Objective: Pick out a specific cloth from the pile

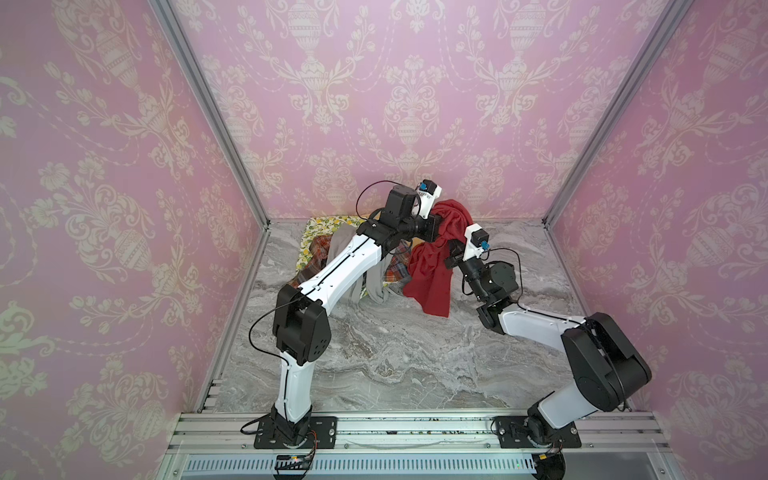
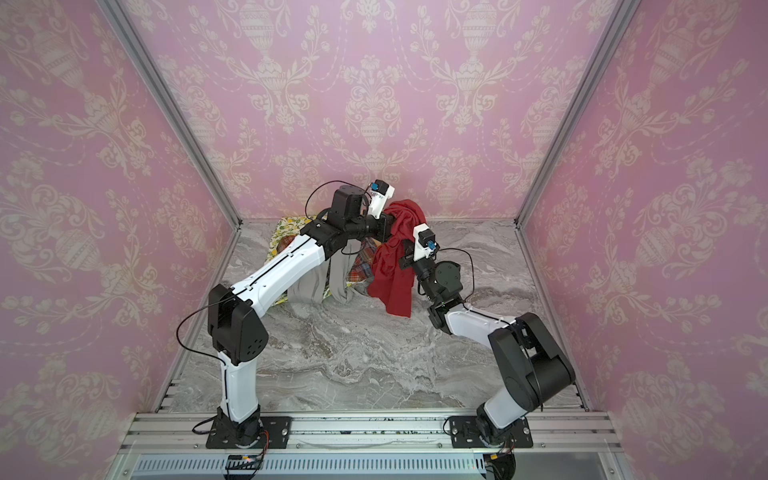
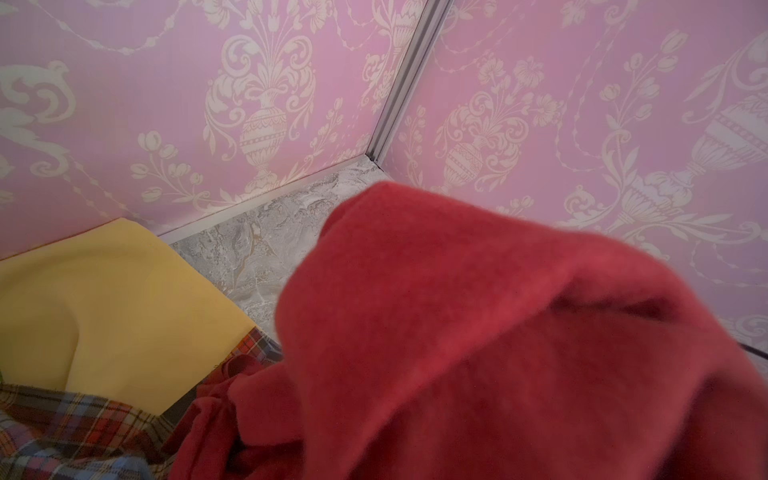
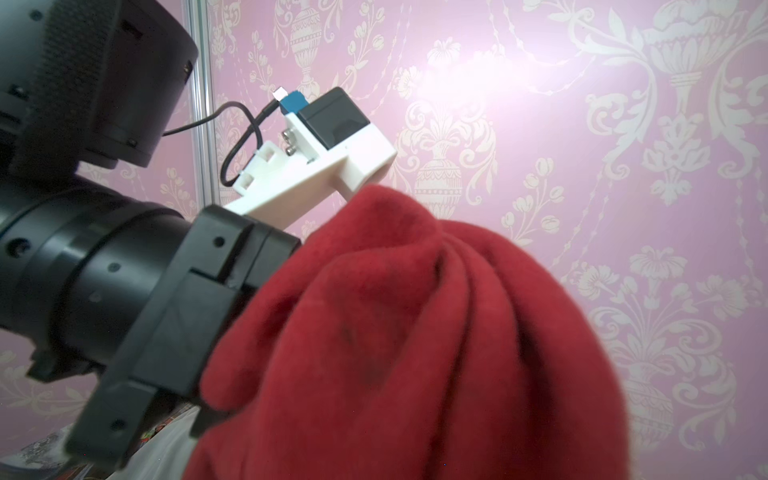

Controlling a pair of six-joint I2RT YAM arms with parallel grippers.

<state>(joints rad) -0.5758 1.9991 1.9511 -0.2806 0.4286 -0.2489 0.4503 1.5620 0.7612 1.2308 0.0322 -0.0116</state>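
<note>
We find the cloth point(image 1: 432, 266) raised just beside the pile point(image 1: 332, 253), its lower end reaching down to the bench point(image 1: 395, 353). The left hand point(image 1: 435, 227) is pressed together on the upper folds and holds them above the pile, so the fabrics separate. The right hand point(image 1: 454, 252) is pressed together at a lower fold; we judge that it pinches it to share the load. We read no brand, label or writing.

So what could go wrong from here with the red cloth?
1. The cloth trails onto the table beside the plaid cloth and grey garment; lifting could drag them.
2. The left gripper and right gripper are both shut in it, close together; the arms could clash.
3. Red fabric fills both wrist views, hiding the grips.
</note>
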